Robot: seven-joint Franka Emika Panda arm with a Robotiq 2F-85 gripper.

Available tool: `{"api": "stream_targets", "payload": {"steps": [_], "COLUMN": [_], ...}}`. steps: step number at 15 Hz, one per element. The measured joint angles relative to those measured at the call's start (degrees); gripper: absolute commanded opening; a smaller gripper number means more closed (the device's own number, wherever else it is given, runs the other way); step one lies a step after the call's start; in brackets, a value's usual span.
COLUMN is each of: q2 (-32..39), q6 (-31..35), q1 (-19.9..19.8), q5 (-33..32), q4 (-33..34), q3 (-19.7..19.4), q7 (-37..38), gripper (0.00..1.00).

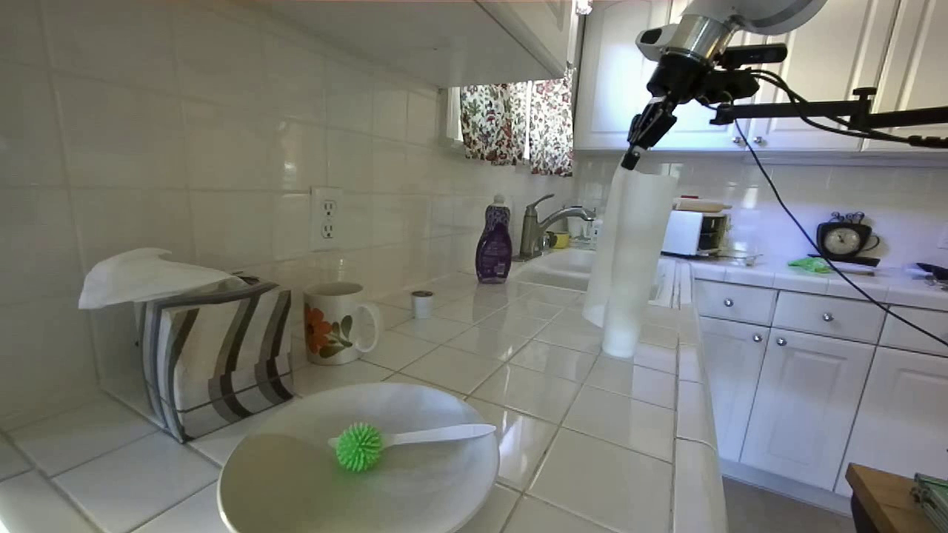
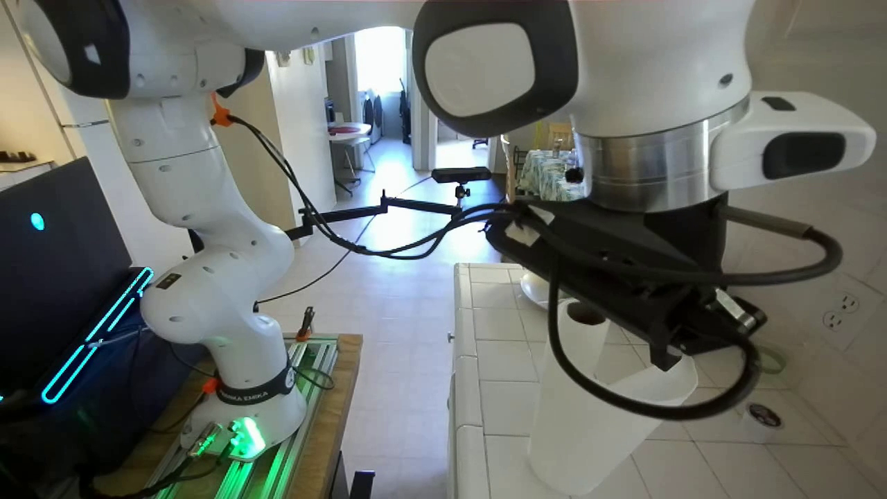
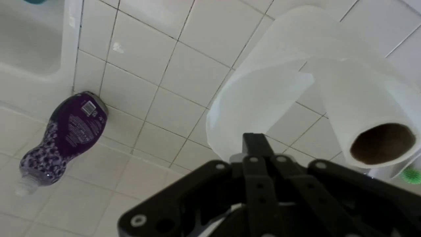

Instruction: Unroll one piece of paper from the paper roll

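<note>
- In an exterior view, striped napkins (image 1: 229, 355) are held upright near the tiled wall (image 1: 252, 141), topped by what looks like a crumpled white napkin (image 1: 152, 277).
- Beside them on the counter (image 1: 585, 459), a flowered mug (image 1: 331, 329) is placed.
- In front of the mug, a green scrub brush (image 1: 361, 446) is laid with its white handle across a round white bowl (image 1: 274, 481).
- Past the mug, a small white cup (image 1: 422, 305) is set near the wall.
- A purple dish soap bottle (image 1: 493, 248) is stood upright by the sink (image 1: 552, 280).
- The sheet of paper towel (image 1: 601, 285) is curved out from the paper towel roll (image 1: 643, 252), joined to it along one edge.
- With its fingers pressed together, the end effector (image 1: 630, 159) is angled down onto the sheet, whose upper edge is pinched at the tips.
- In both exterior views, the roll is stood on end near the counter's outer edge.
- Farther right, a white toaster oven (image 1: 683, 233) and a black clock (image 1: 844, 238) are placed on the far counter (image 1: 774, 269).
</note>
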Motion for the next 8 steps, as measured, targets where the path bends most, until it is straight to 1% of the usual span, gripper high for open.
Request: {"api": "stream_targets", "payload": {"steps": [7,8], "q2": [-0.11,-0.11], "q6": [1.23,1.39], "q1": [0.58,0.65], "q5": [-3.69,-4.09], "q4": [-0.68,-0.93], "q3": [0.59,0.75], "q7": [4.11,4.56], "gripper": [0.00,0.26]}}
